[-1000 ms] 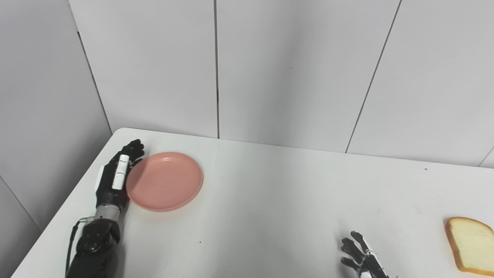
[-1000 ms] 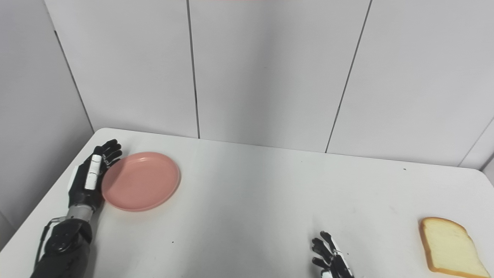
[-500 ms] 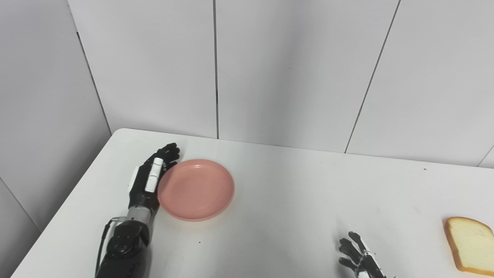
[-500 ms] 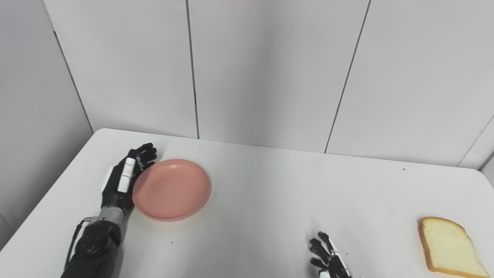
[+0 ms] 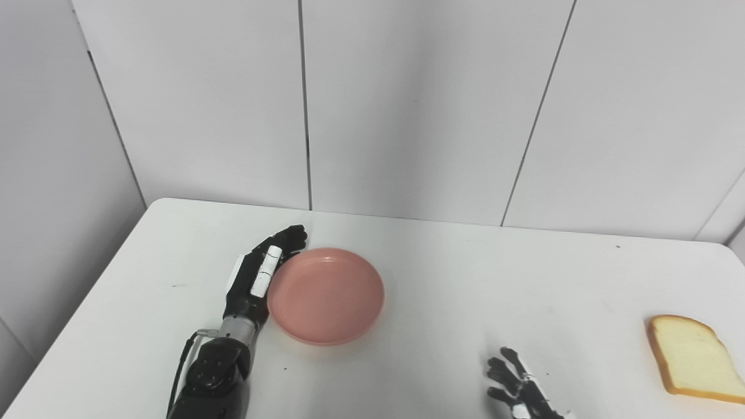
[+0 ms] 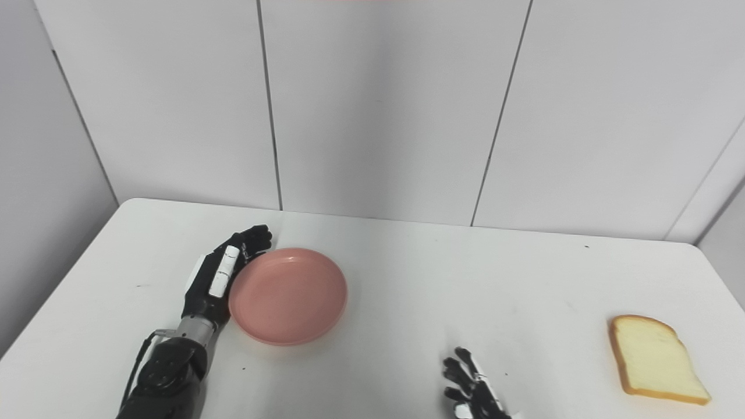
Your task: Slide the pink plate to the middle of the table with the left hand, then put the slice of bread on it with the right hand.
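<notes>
Pressing flat, fingers straight, the left hand [image 5: 256,279] touches the pink plate's [image 5: 326,295] left rim, gripping nothing.

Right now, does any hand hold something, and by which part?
Nothing is held. The left hand only presses flat against the pink plate's left rim; the right hand is open.

Left hand [image 5: 259,279] flat, edge-on, right hand [image 5: 521,390] low, fingers spread

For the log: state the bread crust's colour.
Golden-brown crust around a pale cream face on the slice of bread; clearest in the right eye view.
</notes>
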Robot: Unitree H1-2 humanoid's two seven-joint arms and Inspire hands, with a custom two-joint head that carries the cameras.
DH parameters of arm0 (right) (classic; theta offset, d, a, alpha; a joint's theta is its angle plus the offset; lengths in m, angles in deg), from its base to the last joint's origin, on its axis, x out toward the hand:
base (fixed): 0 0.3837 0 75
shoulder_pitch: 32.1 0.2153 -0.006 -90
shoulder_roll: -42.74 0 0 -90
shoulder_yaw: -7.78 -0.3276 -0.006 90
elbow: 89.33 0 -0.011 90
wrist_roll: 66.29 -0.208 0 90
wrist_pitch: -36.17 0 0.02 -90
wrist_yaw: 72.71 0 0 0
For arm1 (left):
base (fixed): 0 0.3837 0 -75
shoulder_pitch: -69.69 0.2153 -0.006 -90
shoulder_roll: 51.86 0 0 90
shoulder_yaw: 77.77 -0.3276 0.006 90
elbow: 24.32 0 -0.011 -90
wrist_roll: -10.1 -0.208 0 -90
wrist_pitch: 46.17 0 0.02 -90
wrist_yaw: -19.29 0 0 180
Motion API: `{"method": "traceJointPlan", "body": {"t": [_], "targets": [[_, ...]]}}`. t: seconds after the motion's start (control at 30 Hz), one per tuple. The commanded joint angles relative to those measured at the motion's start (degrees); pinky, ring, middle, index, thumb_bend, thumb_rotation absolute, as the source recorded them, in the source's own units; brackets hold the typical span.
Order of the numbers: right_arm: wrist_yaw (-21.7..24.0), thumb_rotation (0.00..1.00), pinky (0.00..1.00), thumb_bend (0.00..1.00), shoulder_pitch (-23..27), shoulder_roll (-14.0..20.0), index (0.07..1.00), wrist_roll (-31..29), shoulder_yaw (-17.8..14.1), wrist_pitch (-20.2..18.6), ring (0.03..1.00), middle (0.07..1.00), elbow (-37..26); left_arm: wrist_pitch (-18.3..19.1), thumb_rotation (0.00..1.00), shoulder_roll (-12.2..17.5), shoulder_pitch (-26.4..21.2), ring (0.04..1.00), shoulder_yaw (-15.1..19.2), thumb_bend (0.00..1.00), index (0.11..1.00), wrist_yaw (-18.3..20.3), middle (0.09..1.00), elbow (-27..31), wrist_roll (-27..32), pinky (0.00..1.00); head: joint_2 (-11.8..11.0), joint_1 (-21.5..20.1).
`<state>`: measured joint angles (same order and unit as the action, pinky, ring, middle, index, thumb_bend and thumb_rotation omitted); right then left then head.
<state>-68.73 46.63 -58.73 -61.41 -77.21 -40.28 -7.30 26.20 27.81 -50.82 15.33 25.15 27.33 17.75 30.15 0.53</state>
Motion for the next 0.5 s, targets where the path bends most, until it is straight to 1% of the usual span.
{"method": "traceJointPlan", "body": {"t": [0.0, 0.13, 0.23, 0.27, 0.3, 0.33, 0.37, 0.4, 0.43, 0.47], "targets": [[-0.3, 0.96, 0.81, 0.72, -0.4, -1.1, 0.915, 0.4, 0.5, -0.8, 0.859, 0.867, -1.7, -0.4, 0.85, -1.4, -0.1, 0.808, -0.5, 0.87, 0.688, 0.6, 0.778, -0.3, 0.0, 0.82, 0.1, -0.5], [-0.9, 0.96, 0.81, 0.71, -0.1, -1.8, 0.913, 1.1, 1.2, -1.2, 0.855, 0.865, -2.0, 0.4, 0.87, -2.7, 0.6, 0.81, -1.8, 0.85, 0.716, 0.9, 0.781, 0.1, -1.1, 0.8, 0.4, -2.1], [-1.4, 0.95, 0.81, 0.7, -0.1, -2.3, 0.914, 1.8, 1.8, -1.0, 0.854, 0.865, -2.0, 0.8, 0.88, -3.4, 1.1, 0.814, -2.8, 0.83, 0.71, 1.4, 0.787, 0.3, -1.2, 0.81, 1.1, -4.2], [-1.5, 0.95, 0.81, 0.69, -0.1, -2.5, 0.915, 1.9, 1.9, -1.1, 0.855, 0.866, -2.0, 1.3, 0.88, -3.7, 1.3, 0.813, -3.1, 0.83, 0.713, 1.5, 0.788, 0.6, -1.3, 0.81, 1.1, -4.2], [-1.8, 0.94, 0.81, 0.69, 0.0, -2.7, 0.917, 2.2, 2.2, -1.2, 0.856, 0.867, -2.1, 1.6, 0.88, -3.8, 1.4, 0.812, -3.2, 0.83, 0.716, 1.6, 0.788, 0.9, -1.4, 0.8, 1.4, -5.6], [-2.0, 0.94, 0.81, 0.69, 0.1, -3.0, 0.917, 2.5, 2.4, -1.3, 0.857, 0.867, -1.9, 1.9, 0.88, -4.1, 1.5, 0.81, -3.4, 0.83, 0.716, 1.6, 0.786, 1.1, -1.5, 0.8, 1.5, -5.9], [-2.3, 0.94, 0.81, 0.69, 0.3, -3.3, 0.916, 3.0, 2.8, -1.3, 0.856, 0.867, -1.8, 2.1, 0.89, -4.2, 1.6, 0.808, -3.4, 0.83, 0.711, 1.8, 0.784, 1.3, -1.5, 0.8, 1.7, -7.3], [-2.5, 0.94, 0.81, 0.69, 0.4, -3.5, 0.914, 3.3, 3.0, -1.4, 0.854, 0.865, -1.8, 2.3, 0.89, -4.3, 1.6, 0.807, -3.5, 0.83, 0.708, 1.9, 0.783, 1.4, -1.4, 0.8, 1.7, -7.3], [-2.9, 0.94, 0.81, 0.69, 0.6, -3.9, 0.913, 3.9, 3.3, -1.3, 0.853, 0.865, -1.6, 2.5, 0.89, -4.4, 1.7, 0.807, -3.7, 0.83, 0.707, 2.2, 0.783, 1.8, -1.5, 0.8, 1.8, -8.7], [-3.2, 0.94, 0.81, 0.69, 0.7, -4.2, 0.911, 4.4, 3.6, -1.2, 0.853, 0.864, -1.6, 2.6, 0.9, -4.5, 1.8, 0.812, -3.9, 0.83, 0.714, 2.4, 0.788, 2.0, -1.6, 0.8, 1.9, -9.0]]}}
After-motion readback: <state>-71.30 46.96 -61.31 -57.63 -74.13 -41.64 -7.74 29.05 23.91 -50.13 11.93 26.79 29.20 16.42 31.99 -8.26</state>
